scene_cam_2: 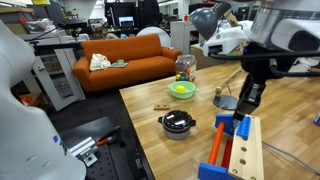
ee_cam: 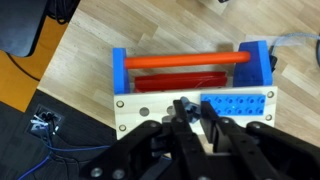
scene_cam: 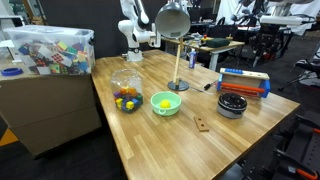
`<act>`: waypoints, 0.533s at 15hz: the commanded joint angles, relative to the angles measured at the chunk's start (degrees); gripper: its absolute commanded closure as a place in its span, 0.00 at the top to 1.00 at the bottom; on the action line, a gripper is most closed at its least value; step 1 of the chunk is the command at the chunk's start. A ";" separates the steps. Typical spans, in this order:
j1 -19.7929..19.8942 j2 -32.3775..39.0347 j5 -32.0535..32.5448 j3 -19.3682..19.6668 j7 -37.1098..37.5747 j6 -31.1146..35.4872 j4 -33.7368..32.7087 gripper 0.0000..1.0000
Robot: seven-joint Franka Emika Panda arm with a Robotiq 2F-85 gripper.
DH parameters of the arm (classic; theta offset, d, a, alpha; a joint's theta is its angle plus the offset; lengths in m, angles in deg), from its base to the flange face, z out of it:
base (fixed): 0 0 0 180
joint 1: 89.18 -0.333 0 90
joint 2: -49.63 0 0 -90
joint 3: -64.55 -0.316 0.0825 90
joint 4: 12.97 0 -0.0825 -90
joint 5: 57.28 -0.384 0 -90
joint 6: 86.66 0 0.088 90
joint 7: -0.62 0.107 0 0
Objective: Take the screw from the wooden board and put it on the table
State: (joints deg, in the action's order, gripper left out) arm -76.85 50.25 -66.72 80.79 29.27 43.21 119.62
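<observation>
Gripper hangs over the blue toolbox (ee_cam: 258, 62), fingers (ee_cam: 214, 112) nearly together on a small dark piece, well apart from the wooden board (scene_cam: 203, 124) on the tabletop (scene_cam: 150, 142).

The table (scene_cam: 150, 140), a light butcher-block top, is carrying seven items. A clear jar (scene_cam: 126, 92) of coloured balls is sitting beside a green bowl (scene_cam: 166, 103). The wooden board (scene_cam: 203, 124) is lying flat near the table edge, apart from the bowl. A black pot (scene_cam: 232, 105) is resting just beside a blue-and-orange tool tray (scene_cam: 244, 82). A lamp base (scene_cam: 178, 86) is standing behind the bowl.
</observation>
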 commanded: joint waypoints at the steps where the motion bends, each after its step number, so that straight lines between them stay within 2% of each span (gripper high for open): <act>1: -0.11 -5.52 0.17 -1.85 -2.36 1.94 4.96 0.05; 8: -3.04 -10.22 2.99 -8.21 -3.19 3.50 10.52 0.05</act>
State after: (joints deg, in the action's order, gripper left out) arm -79.50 41.64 -65.58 74.40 27.73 44.38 127.71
